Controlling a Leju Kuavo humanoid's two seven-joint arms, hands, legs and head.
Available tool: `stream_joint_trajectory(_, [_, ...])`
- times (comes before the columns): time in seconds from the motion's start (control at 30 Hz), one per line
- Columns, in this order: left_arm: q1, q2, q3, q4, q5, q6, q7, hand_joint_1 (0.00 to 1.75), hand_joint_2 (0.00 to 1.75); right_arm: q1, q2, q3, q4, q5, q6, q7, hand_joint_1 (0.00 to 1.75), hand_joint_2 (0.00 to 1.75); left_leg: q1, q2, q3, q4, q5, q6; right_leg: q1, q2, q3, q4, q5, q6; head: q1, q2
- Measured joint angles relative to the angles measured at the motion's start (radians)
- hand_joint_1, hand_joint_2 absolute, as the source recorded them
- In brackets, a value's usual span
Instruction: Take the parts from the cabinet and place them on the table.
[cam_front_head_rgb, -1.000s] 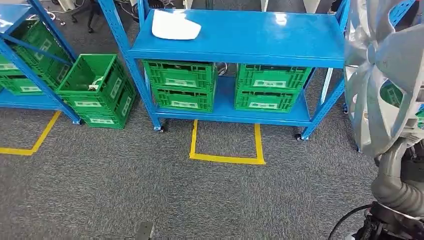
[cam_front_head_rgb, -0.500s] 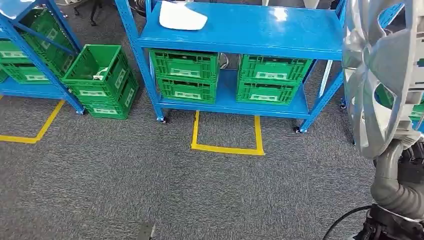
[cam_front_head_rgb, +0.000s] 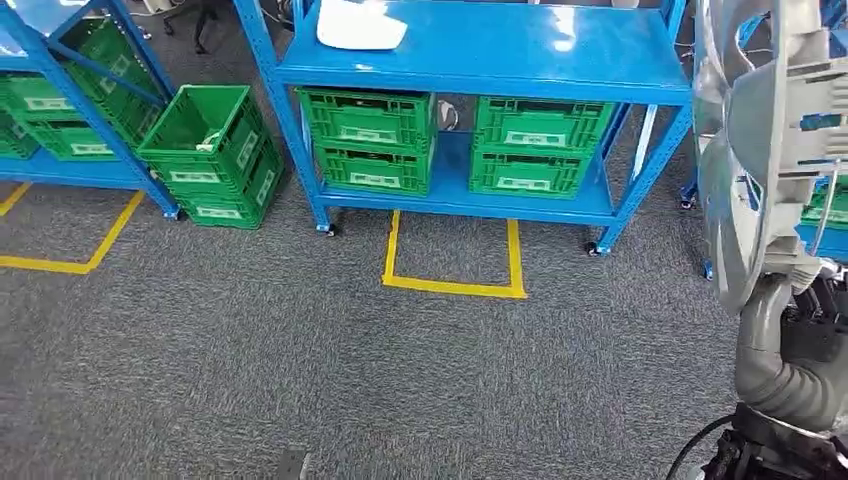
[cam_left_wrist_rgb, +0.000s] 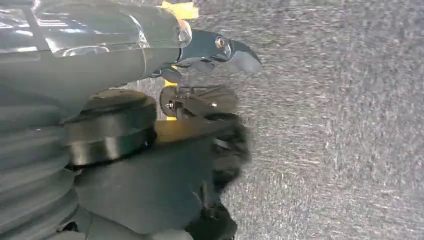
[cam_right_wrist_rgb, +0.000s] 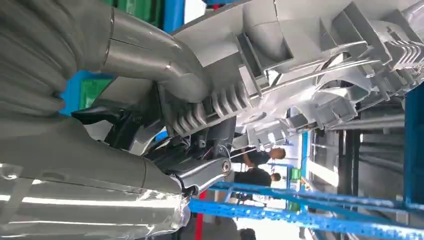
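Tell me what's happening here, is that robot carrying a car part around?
Yes. The robot's right hand holds a big silver wheel cover upright at its right side, fingers clamped on the ribbed rim. Ahead stands a blue shelf rack with green crates on its lower level and a white part on top. The left hand hangs low over the grey carpet. The cover has not been set down yet.
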Motion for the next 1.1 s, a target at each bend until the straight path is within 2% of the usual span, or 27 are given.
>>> stream_joint_trajectory(0.03, [-0.002,0.002,0.000,0.000,0.001,0.000,0.000,0.00,1.75,0.001,0.000,0.001,0.000,0.005,0.000,0.003,1.71,1.75,-0.013,0.041,0.031,-0.049,-0.019,0.009,0.007,-0.010,-0.002,0.003,-0.001,0.002,0.000,0.000])
stream_joint_trajectory(0.07, [-0.003,0.002,0.000,0.000,0.002,0.000,0.000,0.00,1.75,0.000,0.000,0.002,0.000,0.010,0.000,0.004,1.71,1.75,-0.014,0.038,0.032,-0.061,-0.015,0.009,0.005,-0.021,-0.003,0.004,0.003,0.008,0.001,0.000])
stream_joint_trajectory(0.13, [-0.002,0.003,0.000,0.000,0.002,0.000,0.006,0.00,1.75,0.000,0.001,0.007,0.000,0.021,0.000,0.005,1.71,1.75,-0.015,0.008,0.023,-0.068,-0.011,0.013,0.003,-0.048,-0.004,0.004,0.008,0.015,-0.001,0.000])
stream_joint_trajectory(0.17, [0.000,0.004,0.000,0.000,0.001,0.000,0.011,0.00,1.75,-0.001,0.001,0.010,0.000,0.023,0.000,0.007,1.71,1.75,-0.009,-0.005,0.021,-0.077,-0.001,0.020,0.006,-0.059,-0.003,0.004,0.008,0.019,0.000,0.000])
stream_joint_trajectory(0.2, [0.002,0.003,0.000,0.000,0.001,0.000,0.013,0.00,1.75,0.000,0.000,0.011,-0.001,0.028,0.000,0.008,1.71,1.75,-0.002,-0.015,0.021,-0.083,0.010,0.022,0.001,-0.029,-0.009,0.015,-0.012,0.027,-0.002,0.000])
stream_joint_trajectory(0.23, [0.000,0.004,0.000,0.000,0.001,0.000,0.015,0.00,1.75,0.001,0.001,0.011,-0.001,0.032,0.000,0.009,1.71,1.75,-0.001,-0.028,0.013,-0.084,0.016,0.027,-0.005,0.013,-0.023,0.050,-0.046,0.035,0.000,0.000])
stream_joint_trajectory(0.27, [0.000,0.003,0.000,0.000,0.001,-0.001,0.015,0.00,1.75,0.004,0.000,0.011,-0.002,0.037,0.000,0.010,1.71,1.75,-0.001,-0.039,0.006,-0.084,0.022,0.033,-0.009,0.036,-0.049,0.122,-0.093,0.040,0.005,0.000])
stream_joint_trajectory(0.33, [0.000,0.001,0.000,0.000,0.001,-0.003,0.015,0.00,1.75,0.012,0.000,0.012,-0.004,0.040,0.000,0.013,1.71,1.75,-0.002,-0.065,-0.007,-0.083,0.033,0.034,-0.012,0.046,-0.105,0.284,-0.172,0.048,0.006,0.000])
stream_joint_trajectory(0.37, [0.001,0.002,0.000,0.000,0.001,-0.006,0.016,0.00,1.75,0.016,0.000,0.013,-0.003,0.040,0.000,0.016,1.71,1.75,-0.002,-0.080,-0.013,-0.082,0.038,0.033,-0.013,0.046,-0.114,0.322,-0.178,0.051,0.006,0.000])
stream_joint_trajectory(0.4, [0.002,0.002,-0.001,0.000,0.001,-0.007,0.016,0.00,1.75,0.018,0.000,0.014,-0.003,0.040,0.000,0.018,1.71,1.75,-0.002,-0.093,-0.017,-0.081,0.043,0.031,-0.015,0.046,-0.102,0.306,-0.158,0.052,0.007,0.000])
stream_joint_trajectory(0.43, [0.003,0.002,-0.001,0.000,0.000,-0.008,0.018,0.00,1.75,0.021,0.000,0.014,-0.003,0.043,0.000,0.018,1.71,1.75,-0.001,-0.105,-0.021,-0.079,0.047,0.028,-0.018,0.048,-0.070,0.248,-0.120,0.051,0.007,0.000])
stream_joint_trajectory(0.47, [0.004,0.003,-0.002,0.000,-0.001,-0.010,0.020,0.00,1.75,0.023,0.001,0.015,-0.004,0.050,0.000,0.018,1.71,1.75,-0.001,-0.118,-0.023,-0.076,0.049,0.026,-0.021,0.057,-0.020,0.153,-0.071,0.050,0.007,0.000])
stream_joint_trajectory(0.5, [0.004,0.002,-0.005,0.000,-0.003,-0.010,0.021,0.00,1.75,0.024,0.000,0.016,-0.006,0.054,0.000,0.018,1.71,1.75,-0.001,-0.130,-0.025,-0.073,0.050,0.024,-0.024,0.079,0.030,0.054,-0.027,0.048,0.007,0.000])
stream_joint_trajectory(0.53, [0.003,0.002,-0.007,0.000,-0.004,-0.011,0.022,0.00,1.75,0.025,0.000,0.016,-0.008,0.057,0.000,0.018,1.71,1.75,-0.005,-0.137,-0.031,-0.070,0.053,0.019,-0.027,0.124,0.053,0.011,-0.036,0.043,0.007,0.000])
stream_joint_trajectory(0.67, [0.009,0.004,-0.011,0.000,-0.010,-0.013,0.026,0.00,1.75,0.038,0.001,0.019,-0.014,0.076,0.000,0.019,1.71,1.75,-0.004,-0.173,-0.061,-0.062,0.073,-0.009,-0.025,0.095,0.045,-0.006,-0.030,0.026,0.005,0.000])
stream_joint_trajectory(0.7, [0.008,0.008,-0.015,0.001,-0.010,-0.013,0.027,0.00,1.75,0.040,0.002,0.019,-0.014,0.079,0.000,0.019,1.71,1.75,-0.005,-0.161,-0.062,-0.054,0.065,-0.011,-0.036,0.078,0.037,-0.019,-0.023,0.015,0.007,0.000])
stream_joint_trajectory(0.73, [0.010,0.007,-0.018,0.001,-0.011,-0.016,0.027,0.00,1.75,0.041,0.002,0.020,-0.015,0.084,0.000,0.019,1.71,1.75,-0.012,-0.092,-0.078,-0.035,0.039,-0.018,-0.034,0.071,0.040,-0.018,-0.017,0.010,0.004,0.000])
stream_joint_trajectory(0.77, [0.009,0.008,-0.021,0.001,-0.014,-0.015,0.028,0.00,1.75,0.047,0.004,0.019,-0.021,0.086,-0.001,0.018,1.71,1.75,-0.005,-0.061,-0.106,0.027,-0.009,-0.027,-0.034,0.058,0.036,-0.017,-0.013,0.006,-0.008,0.000])
stream_joint_trajectory(0.83, [0.008,0.009,-0.025,0.001,-0.019,-0.007,0.026,0.00,1.75,0.053,0.005,0.018,-0.025,0.081,-0.001,0.009,1.71,1.75,0.010,-0.053,-0.174,0.195,-0.088,-0.039,-0.030,0.030,0.028,-0.012,-0.013,0.006,-0.011,0.000])
stream_joint_trajectory(0.87, [0.009,0.010,-0.026,0.001,-0.019,-0.001,0.023,0.00,1.75,0.053,0.005,0.018,-0.025,0.079,-0.001,0.002,1.71,1.75,0.012,-0.053,-0.193,0.244,-0.102,-0.044,-0.031,0.016,0.024,-0.008,-0.013,0.006,-0.011,0.000])
stream_joint_trajectory(0.9, [0.009,0.013,-0.026,0.001,-0.016,0.003,0.018,0.00,1.75,0.052,0.005,0.020,-0.025,0.078,0.000,-0.006,1.71,1.75,0.015,-0.053,-0.192,0.250,-0.100,-0.047,-0.031,0.003,0.021,-0.003,-0.014,0.007,-0.012,0.000])
stream_joint_trajectory(0.93, [0.009,0.016,-0.026,0.001,-0.011,0.006,0.011,0.00,1.75,0.050,0.005,0.023,-0.025,0.077,0.004,-0.012,1.71,1.75,0.018,-0.050,-0.166,0.208,-0.068,-0.048,-0.030,-0.011,0.019,0.001,-0.015,0.009,-0.013,0.000])
stream_joint_trajectory(0.97, [0.009,0.020,-0.026,0.002,-0.001,0.012,0.002,0.00,1.75,0.047,0.005,0.026,-0.025,0.074,0.009,-0.019,1.71,1.75,0.018,-0.040,-0.121,0.135,-0.028,-0.048,-0.031,-0.022,0.019,0.004,-0.017,0.012,-0.013,0.000])
stream_joint_trajectory(1.0, [0.009,0.023,-0.026,0.002,0.007,0.016,-0.006,0.00,1.75,0.040,0.006,0.028,-0.025,0.071,0.016,-0.032,1.71,1.75,0.018,-0.014,-0.066,0.045,0.010,-0.047,-0.031,-0.033,0.020,0.007,-0.020,0.017,-0.014,0.000])
stream_joint_trajectory(1.03, [0.008,0.026,-0.026,0.002,0.015,0.019,-0.013,0.00,1.75,0.030,0.009,0.032,-0.025,0.070,0.023,-0.042,1.71,1.75,0.015,0.046,-0.029,-0.023,0.015,-0.046,-0.028,-0.041,0.021,0.011,-0.023,0.022,-0.015,0.000])
stream_joint_trajectory(1.07, [0.004,0.030,-0.026,0.002,0.027,0.020,-0.022,0.00,1.75,0.017,0.011,0.037,-0.026,0.070,0.028,-0.053,1.71,1.75,0.004,0.064,-0.027,-0.038,0.013,-0.033,-0.019,-0.047,0.017,0.019,-0.027,0.030,-0.018,0.000])
stream_joint_trajectory(1.1, [0.004,0.034,-0.026,0.002,0.035,0.021,-0.028,0.00,1.75,0.003,0.013,0.043,-0.027,0.069,0.036,-0.064,1.71,1.75,0.004,0.050,-0.033,-0.036,0.013,-0.020,-0.018,-0.058,0.018,0.017,-0.024,0.035,-0.011,0.000])
